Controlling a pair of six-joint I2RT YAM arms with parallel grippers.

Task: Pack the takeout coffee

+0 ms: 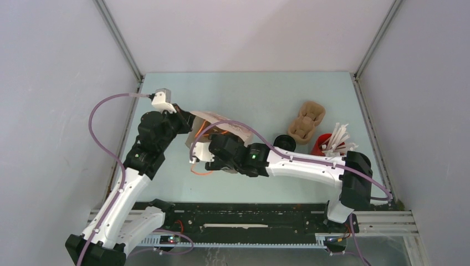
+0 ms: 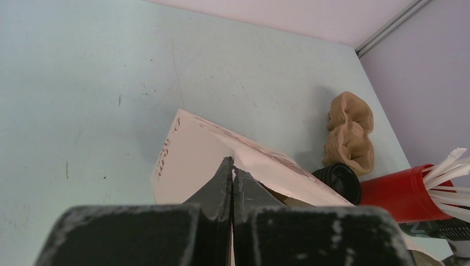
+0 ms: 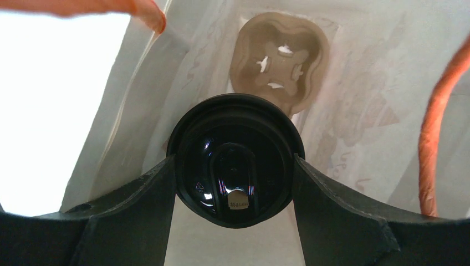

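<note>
Now, my right gripper [image 3: 234, 162]: clasps the takeout coffee [image 3: 235, 133] inside the bag [image 3: 366, 83]; ease it in straight;
My left gripper [image 2: 232, 169]: pinched shut on the bag's rim

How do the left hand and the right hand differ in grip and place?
The left hand is pinched shut on the thin edge of the white paper bag; the right hand is spread wide around the black cup. The left hand is at the bag's rim; the right hand is inside the bag. Both hold something.
</note>
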